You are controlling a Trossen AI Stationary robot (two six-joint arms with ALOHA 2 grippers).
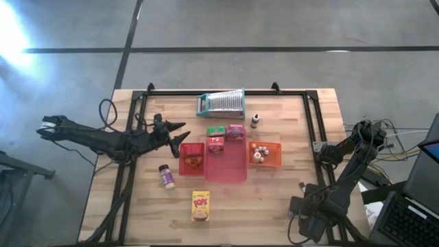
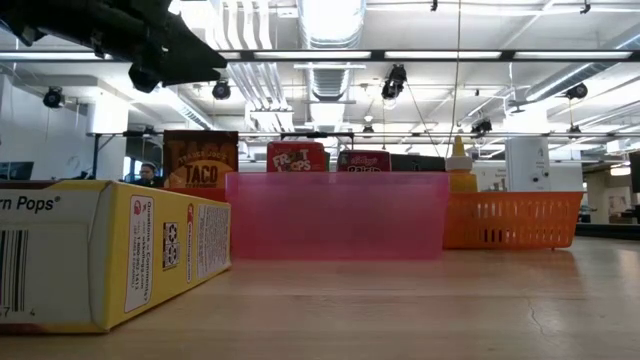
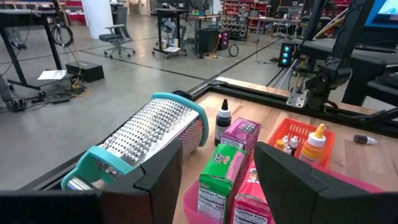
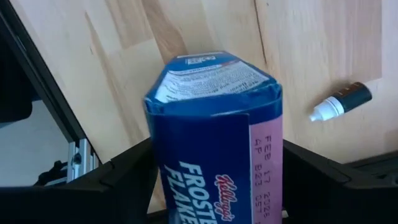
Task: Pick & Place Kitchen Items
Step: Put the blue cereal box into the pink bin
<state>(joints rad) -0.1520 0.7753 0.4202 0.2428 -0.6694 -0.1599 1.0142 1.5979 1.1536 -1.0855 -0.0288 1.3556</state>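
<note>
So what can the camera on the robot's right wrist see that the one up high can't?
Only the right wrist camera shows the blue Frosted Flakes box, very close up. Only the high camera shows the yellow Pops box, the pink bin, the grater and the left arm. Both show the wooden table, and probably the little white-tipped bottle lying on it.

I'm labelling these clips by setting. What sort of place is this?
Probably an open workshop or lab hall, not a kitchen: exposed ceiling ducts, office chairs on a bare concrete floor, and stocked shelves beyond the wooden table.
</note>
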